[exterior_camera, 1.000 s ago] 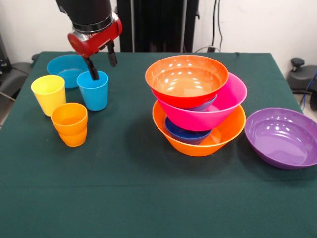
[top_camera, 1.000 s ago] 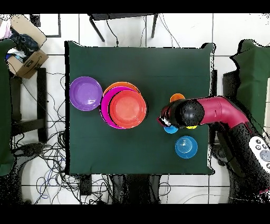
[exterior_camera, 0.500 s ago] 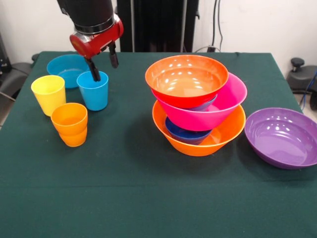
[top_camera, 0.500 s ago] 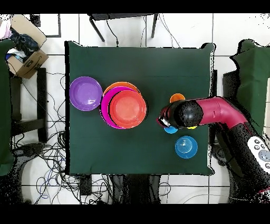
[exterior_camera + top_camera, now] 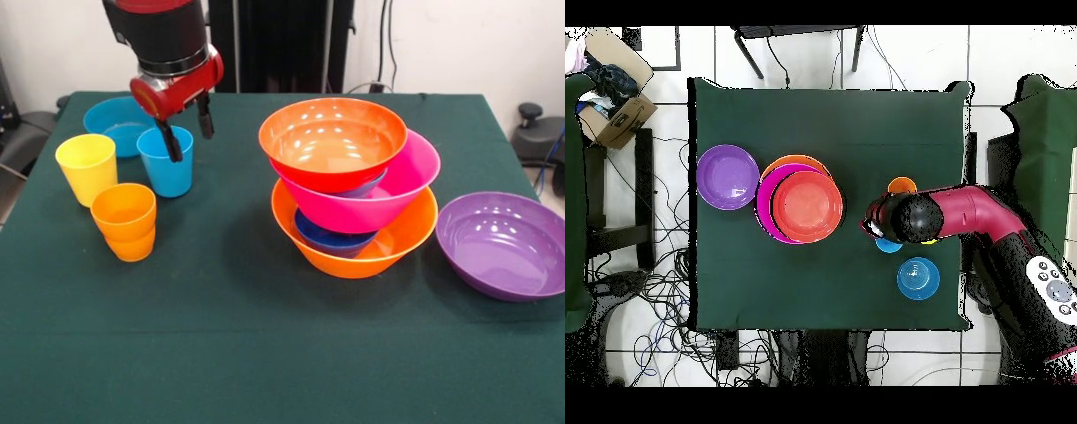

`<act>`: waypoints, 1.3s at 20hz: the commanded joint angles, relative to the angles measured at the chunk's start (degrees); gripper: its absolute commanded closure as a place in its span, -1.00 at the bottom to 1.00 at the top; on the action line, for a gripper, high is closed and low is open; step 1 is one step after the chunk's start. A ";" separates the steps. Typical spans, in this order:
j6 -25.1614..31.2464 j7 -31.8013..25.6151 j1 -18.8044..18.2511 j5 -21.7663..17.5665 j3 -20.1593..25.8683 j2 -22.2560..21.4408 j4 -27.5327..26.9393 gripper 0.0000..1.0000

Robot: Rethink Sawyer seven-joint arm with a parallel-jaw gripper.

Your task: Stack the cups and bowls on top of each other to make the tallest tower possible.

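Tower (image 5: 355, 185): orange, dark blue, pink and red-orange bowls nested, right of centre on the tabletop (image 5: 265, 336).
Pincer (image 5: 188, 130): spread apart; one finger in front of the light blue cup's rim, the other outside its rim.
Purple bowl (image 5: 503, 243): apart, beside the tower.

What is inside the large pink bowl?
The red-orange bowl sits in the pink bowl. Under it a dark blue rim shows; the rest is covered.

A dark green table (image 5: 221, 353) lies under the gripper (image 5: 188, 128). A cardboard box (image 5: 615, 115) sits on the floor, well away from it among loose cables (image 5: 655, 300).
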 commanded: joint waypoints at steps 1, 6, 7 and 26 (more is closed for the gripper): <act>-3.94 -2.70 2.69 -6.09 -4.07 1.45 1.36 -1.00; -3.71 -2.72 2.63 -6.33 -4.37 0.45 1.69 -1.00; -3.53 -2.87 2.55 -6.29 -4.33 0.34 1.65 -1.00; -0.08 -3.22 0.64 -2.02 -3.22 -8.48 7.57 -1.00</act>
